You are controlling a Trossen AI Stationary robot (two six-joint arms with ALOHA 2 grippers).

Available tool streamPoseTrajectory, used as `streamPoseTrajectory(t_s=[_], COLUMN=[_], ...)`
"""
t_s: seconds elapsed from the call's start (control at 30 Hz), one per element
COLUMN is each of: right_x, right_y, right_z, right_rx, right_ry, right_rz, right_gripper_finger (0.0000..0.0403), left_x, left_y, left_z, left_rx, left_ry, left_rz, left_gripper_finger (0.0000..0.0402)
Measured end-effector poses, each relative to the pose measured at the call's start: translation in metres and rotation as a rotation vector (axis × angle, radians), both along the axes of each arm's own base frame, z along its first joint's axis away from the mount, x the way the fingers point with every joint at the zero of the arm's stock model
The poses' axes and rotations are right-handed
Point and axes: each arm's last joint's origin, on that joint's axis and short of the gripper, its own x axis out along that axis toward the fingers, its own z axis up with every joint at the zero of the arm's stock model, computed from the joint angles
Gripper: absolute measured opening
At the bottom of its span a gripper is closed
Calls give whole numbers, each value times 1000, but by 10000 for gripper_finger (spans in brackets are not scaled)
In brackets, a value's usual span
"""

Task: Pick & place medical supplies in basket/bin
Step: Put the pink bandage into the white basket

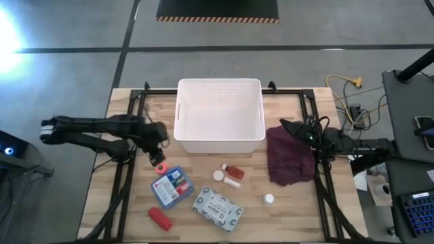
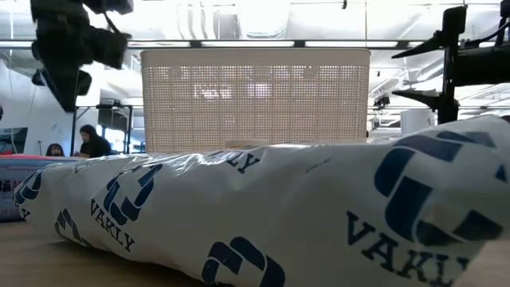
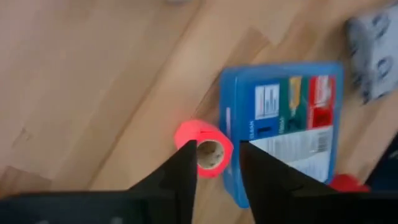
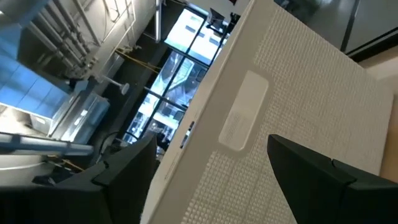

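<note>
White bin [image 1: 219, 115] holds nothing yet; 0 items placed, all supplies on table in front of it. Left gripper [image 3: 216, 163] open, fingers above pink tape roll [image 3: 204, 149] beside blue first-aid box [image 3: 281, 121], not gripping. Right gripper [image 4: 211, 168] open, holding nothing, waits beside bin.

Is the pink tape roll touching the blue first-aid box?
Cannot tell. In the left wrist view the tape roll lies right beside the first-aid box, but it is not clear whether they touch.
</note>
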Motion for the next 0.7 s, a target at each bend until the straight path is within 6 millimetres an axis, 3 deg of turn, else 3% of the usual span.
streamPoseTrajectory(t_s=[0.17, 0.37, 0.53, 0.7], right_x=[1, 1, 1, 1], right_y=[1, 1, 1, 1], right_z=[-1, -2, -3, -3], right_rx=[-10, -21, -30, -34], right_ry=[11, 29, 47, 51], right_rz=[39, 48, 47, 47], right_gripper_finger=[297, 297, 297, 297], left_x=[1, -7, -19, -32], left_y=[-15, -41, -59, -70], left_z=[-1, -4, -16, -40], left_rx=[57, 148, 232, 293], left_ry=[23, 11, -23, -39], left_rz=[-49, 36, 194, 247], left_gripper_finger=[144, 149, 149, 149])
